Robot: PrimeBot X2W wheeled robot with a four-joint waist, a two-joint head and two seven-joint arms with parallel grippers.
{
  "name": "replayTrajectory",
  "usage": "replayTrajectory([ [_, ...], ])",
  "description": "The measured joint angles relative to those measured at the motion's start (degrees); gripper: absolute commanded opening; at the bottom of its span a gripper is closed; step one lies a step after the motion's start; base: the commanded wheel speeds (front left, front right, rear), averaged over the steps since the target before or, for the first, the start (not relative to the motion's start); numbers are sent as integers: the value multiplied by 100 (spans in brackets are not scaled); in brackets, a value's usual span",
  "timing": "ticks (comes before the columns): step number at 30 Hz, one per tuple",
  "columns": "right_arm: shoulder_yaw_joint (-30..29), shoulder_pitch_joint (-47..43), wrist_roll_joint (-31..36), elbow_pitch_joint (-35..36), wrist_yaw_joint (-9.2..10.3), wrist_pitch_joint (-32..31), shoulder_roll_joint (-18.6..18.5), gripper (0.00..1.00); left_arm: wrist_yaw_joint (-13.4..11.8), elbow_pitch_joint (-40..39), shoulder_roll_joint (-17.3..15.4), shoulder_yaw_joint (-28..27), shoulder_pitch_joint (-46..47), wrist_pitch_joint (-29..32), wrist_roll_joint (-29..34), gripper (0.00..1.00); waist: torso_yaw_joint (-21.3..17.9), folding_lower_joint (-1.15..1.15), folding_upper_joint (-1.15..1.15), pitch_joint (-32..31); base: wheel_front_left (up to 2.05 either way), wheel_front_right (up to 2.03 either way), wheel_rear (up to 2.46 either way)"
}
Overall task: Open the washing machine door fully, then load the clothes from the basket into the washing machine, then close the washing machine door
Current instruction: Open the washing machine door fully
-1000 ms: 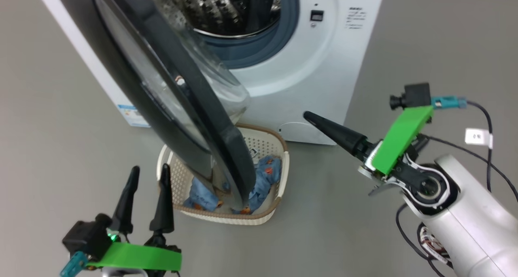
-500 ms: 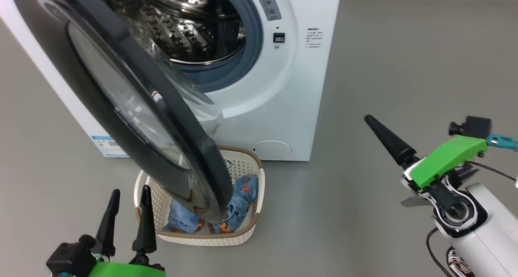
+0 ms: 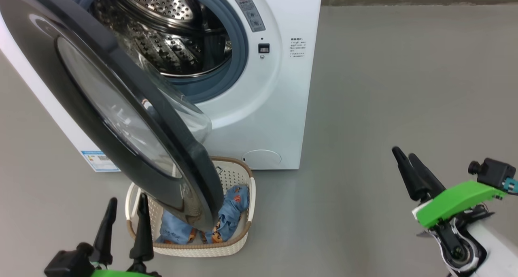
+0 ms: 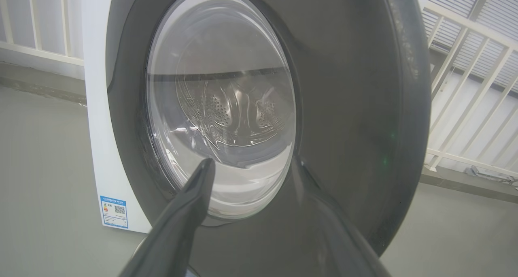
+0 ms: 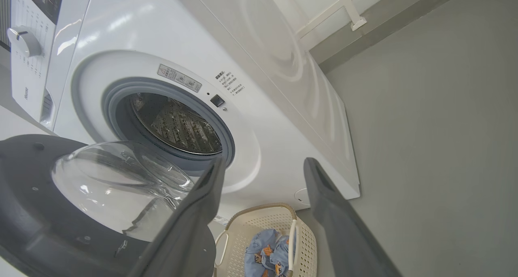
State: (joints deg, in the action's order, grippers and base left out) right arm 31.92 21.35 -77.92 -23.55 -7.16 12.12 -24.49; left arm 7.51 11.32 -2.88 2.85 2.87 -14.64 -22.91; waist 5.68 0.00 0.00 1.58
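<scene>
Dark-fingered left end effector (image 3: 127, 198) points up beside basket (image 3: 210, 250); right end effector (image 3: 404, 152) tilts leftward; both spread, empty.

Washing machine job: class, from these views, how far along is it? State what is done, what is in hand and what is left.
Done: the washing machine door is swung partway out, overhanging the basket. In hand: moving the right hand away from the door; the left fingers and right fingers stand apart, holding nothing. Left: the clothes lie in the basket and the drum looks empty, so loading and closing remain.
</scene>
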Motion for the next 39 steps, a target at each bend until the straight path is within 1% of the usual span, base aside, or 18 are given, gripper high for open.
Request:
replayTrajectory([
  [4,198,-110,498,-174,0,194,-137,100,0,0,-13,-27,-122,0,21,100,-35,0,0,-50,0,0,0],
  [5,157,-146,659,-224,0,210,-137,100,0,0,-13,-34,-136,0,25,100,-45,0,0,-56,0,0,0],
  [7,-168,-250,991,-252,0,210,-90,100,0,0,-13,-51,-151,0,25,100,-67,0,0,-55,0,0,0],
  [8,-582,-359,1402,-305,0,213,-13,100,0,0,-14,-62,-151,1,25,100,-80,0,0,-45,0,0,0],
  [9,-764,-435,1604,-308,0,216,35,100,0,0,-13,-63,-151,0,25,100,-85,0,0,-39,0,0,0],
  [11,-975,-590,2189,-300,0,216,119,100,0,0,-13,-63,-151,0,25,100,-84,0,0,-33,0,0,0],
  [15,-1573,-954,3075,-111,0,216,398,100,0,1,-13,-64,-151,0,25,100,-74,0,0,-35,0,0,0],
  [19,-2197,-1241,3878,215,0,216,650,100,0,0,-12,-69,-151,0,25,100,-62,0,0,-33,0,0,0],
  [22,-2463,-1419,4410,465,0,218,821,100,0,0,-13,-71,-151,0,25,100,-57,0,0,-32,0,0,0],
  [24,-2643,-1518,4604,601,0,218,956,100,0,0,-13,-73,-151,1,25,100,-57,0,0,-31,0,0,0],
  [29,-2894,-1652,5045,749,-1,218,1117,100,0,0,-16,-60,-150,0,25,100,-53,0,0,-19,0,0,0],
  [39,-2896,-1667,5111,624,-1,218,1169,100,0,11,-20,-36,-144,0,25,100,-42,0,0,55,0,0,0],
])
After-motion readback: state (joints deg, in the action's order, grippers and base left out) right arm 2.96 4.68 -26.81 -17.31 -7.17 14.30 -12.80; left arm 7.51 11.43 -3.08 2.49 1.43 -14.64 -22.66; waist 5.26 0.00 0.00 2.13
